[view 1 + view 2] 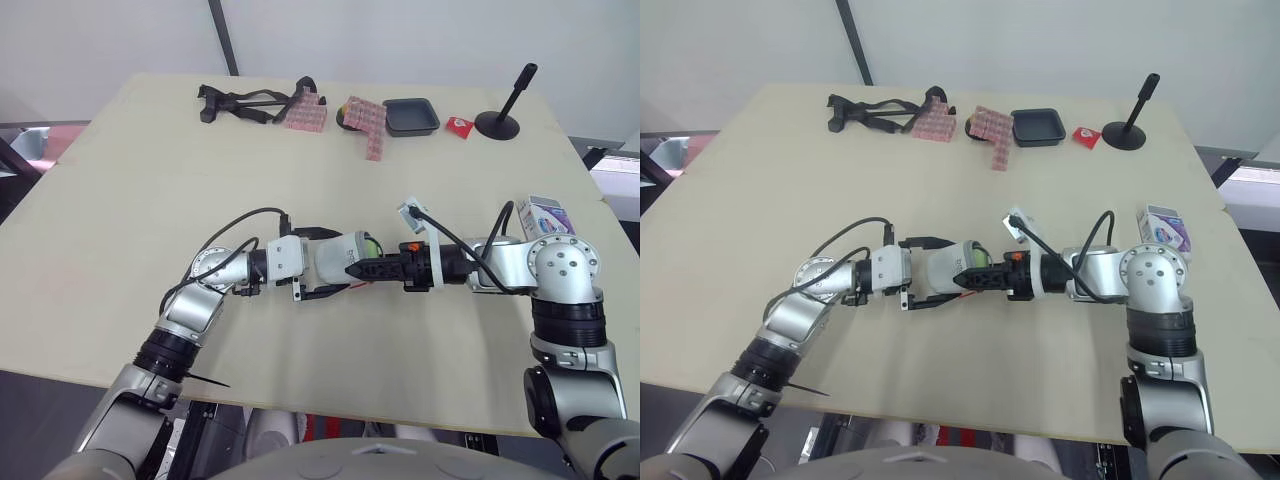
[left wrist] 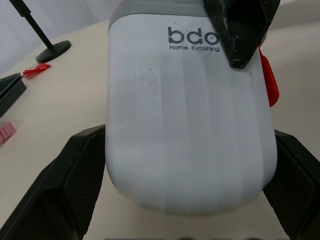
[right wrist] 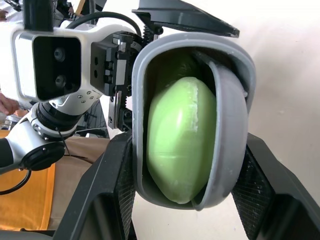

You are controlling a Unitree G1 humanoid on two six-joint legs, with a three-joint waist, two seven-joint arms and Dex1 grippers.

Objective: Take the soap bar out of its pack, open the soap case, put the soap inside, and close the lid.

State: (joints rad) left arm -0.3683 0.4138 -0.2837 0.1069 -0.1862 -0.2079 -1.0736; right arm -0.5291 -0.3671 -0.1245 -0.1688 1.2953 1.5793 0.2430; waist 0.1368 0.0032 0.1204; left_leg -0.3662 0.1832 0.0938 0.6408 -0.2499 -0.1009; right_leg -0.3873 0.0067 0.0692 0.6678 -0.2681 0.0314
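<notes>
Soap pack [image 1: 545,216] sits at the right edge of the bench [image 1: 120,190], just beside the right elbow, with no hand on it. I judge the unpacking done.

Left gripper [image 1: 322,264] holds the white soap case [image 2: 190,125] over the middle of the bench, jaws clamped on its two sides.

Right gripper [image 3: 187,140] meets it at the open end. Its jaws are set wide across the case mouth, one against the grey rim and the other against the grey lid [image 3: 227,135], so it looks like a hold on the soap case.

The green soap bar [image 3: 180,145] is already inside the case, clearly past the rim. So case opened and soap in: both done.

The lid is not shut. It stands ajar at an angle, with the soap visible through the gap.

What is left is pressing the lid home, probably by a squeeze from the right jaws while the left steadies the case. I can't tell whether the lid hinges or snaps.

The black tray [image 1: 411,116] and black stand [image 1: 497,123] at the far edge are well apart from the work.
</notes>
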